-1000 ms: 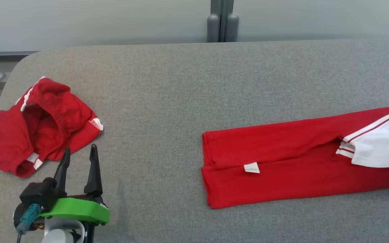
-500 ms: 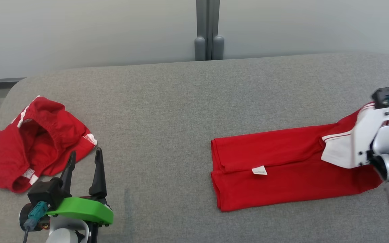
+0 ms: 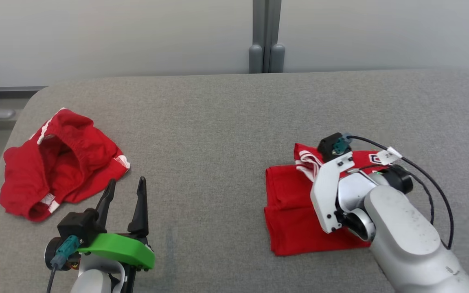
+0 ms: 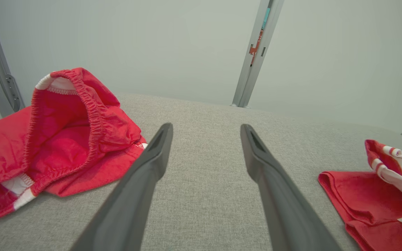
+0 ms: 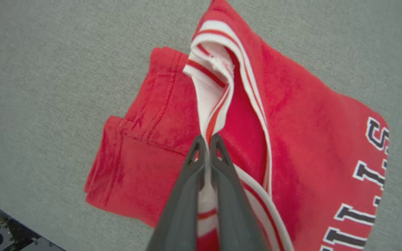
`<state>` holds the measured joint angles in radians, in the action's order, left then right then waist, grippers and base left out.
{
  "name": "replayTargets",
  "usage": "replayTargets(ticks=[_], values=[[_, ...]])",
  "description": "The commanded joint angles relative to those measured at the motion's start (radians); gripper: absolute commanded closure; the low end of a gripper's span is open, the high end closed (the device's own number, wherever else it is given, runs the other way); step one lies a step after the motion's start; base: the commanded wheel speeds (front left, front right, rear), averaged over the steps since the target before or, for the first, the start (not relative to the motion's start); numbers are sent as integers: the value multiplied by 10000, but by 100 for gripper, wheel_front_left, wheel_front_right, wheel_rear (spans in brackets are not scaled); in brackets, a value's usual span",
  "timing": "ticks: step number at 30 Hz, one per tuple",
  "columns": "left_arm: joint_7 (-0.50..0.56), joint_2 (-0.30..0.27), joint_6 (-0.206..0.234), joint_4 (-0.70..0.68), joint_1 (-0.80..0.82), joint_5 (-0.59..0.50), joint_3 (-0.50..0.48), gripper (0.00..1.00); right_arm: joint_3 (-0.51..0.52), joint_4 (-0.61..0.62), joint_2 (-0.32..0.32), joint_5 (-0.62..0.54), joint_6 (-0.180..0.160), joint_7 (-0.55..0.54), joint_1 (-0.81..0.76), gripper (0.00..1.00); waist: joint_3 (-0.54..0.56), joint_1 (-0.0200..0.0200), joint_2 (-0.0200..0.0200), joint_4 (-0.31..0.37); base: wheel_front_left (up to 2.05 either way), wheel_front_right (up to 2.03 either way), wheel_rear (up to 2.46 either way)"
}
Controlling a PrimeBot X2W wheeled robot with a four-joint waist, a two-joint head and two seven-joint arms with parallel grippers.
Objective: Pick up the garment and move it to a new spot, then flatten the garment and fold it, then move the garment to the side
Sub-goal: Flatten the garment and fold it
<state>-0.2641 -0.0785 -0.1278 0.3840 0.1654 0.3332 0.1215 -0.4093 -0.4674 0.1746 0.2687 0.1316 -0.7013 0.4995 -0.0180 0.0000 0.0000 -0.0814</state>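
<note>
Head view: garment (image 3: 291, 215) now seemingly half-length

Probably lab — grey padded table (image 3: 218, 122), frosted partition (image 3: 136, 36)

Bright, even, diffuse light; no single source shows. Shadows are faint and soft: a thin dark edge under the red heap (image 3: 55, 162), and a patch of shade beneath the right arm (image 3: 405, 232) on the grey table (image 3: 218, 122). No glare on the pale wall (image 3: 96, 36). Head view sharp. Left wrist view is wide-angle: the post (image 4: 257, 52) leans, and the left fingers (image 4: 140, 188) go soft toward the bottom edge. Right wrist view is slightly blurred: garment (image 5: 291, 115) weave smeared, lettering legible.
</note>
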Motion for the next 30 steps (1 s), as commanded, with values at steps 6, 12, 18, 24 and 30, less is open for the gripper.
replayTargets(ticks=[6, 12, 18, 24, 30], values=[[3, -88, -29, 120, 427, 171, 242, 0, 17, -1563, -901, 242, -19, 523, 616, 100, -218, 0, 0, -412, 0, 0, 0], [3, -94, -29, 92, 538, 205, 370, 0, -15, -2685, -1185, 146, -18, 1095, 1049, 100, -315, 0, 0, -606, 0, 0, 0], [3, -80, -29, 152, 547, 240, 421, 0, -396, -2924, -1243, 969, -18, 1723, 1217, 0, -312, 0, 0, -638, 0, 0, 0], [3, -118, -29, 268, 432, 226, 466, 0, -676, -1562, -1214, 3393, -14, 3053, 913, 0, -123, 0, 0, -513, 0, 0, 0], [3, -115, -29, 311, 299, 221, 362, 0, -32, -151, -609, 3315, -13, 5415, 338, 0, 167, 0, 0, -186, 0, 0, 0]])
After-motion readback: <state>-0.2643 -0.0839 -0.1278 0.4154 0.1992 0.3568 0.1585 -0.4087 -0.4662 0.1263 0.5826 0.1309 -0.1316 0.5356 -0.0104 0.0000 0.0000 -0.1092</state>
